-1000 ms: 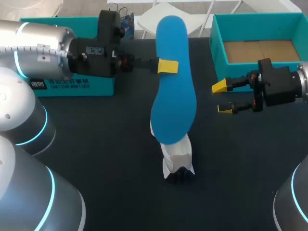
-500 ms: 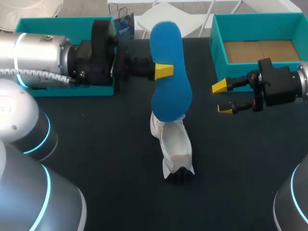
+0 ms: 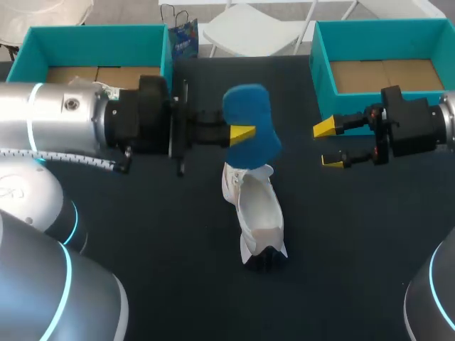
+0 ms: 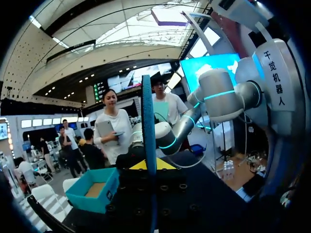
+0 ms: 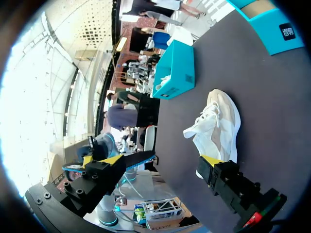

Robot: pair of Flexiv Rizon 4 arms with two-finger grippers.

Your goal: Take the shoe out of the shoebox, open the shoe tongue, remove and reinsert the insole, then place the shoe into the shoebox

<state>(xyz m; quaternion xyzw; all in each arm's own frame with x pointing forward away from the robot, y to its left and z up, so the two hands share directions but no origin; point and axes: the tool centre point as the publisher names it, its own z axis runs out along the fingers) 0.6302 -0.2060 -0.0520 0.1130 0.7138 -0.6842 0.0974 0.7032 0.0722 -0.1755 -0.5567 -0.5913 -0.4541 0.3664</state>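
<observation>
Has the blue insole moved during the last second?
Yes. The blue insole, held by the left gripper, has drawn back from the table's far edge and come down toward the white shoe.

Insole (image 3: pixel 247 114): bright blue on one face, black on the other.
Shoe (image 3: pixel 259 217): white and cream, black at one end.
Table (image 3: pixel 178 234): plain black.
Left shoebox (image 3: pixel 92 35), right shoebox (image 3: pixel 320 71): teal walls, brown floor.
Left pincer (image 3: pixel 242 133), right pincer (image 3: pixel 328 144): yellow tips, black bodies.
Left arm (image 3: pixel 57 124): silver, cyan rings.
</observation>
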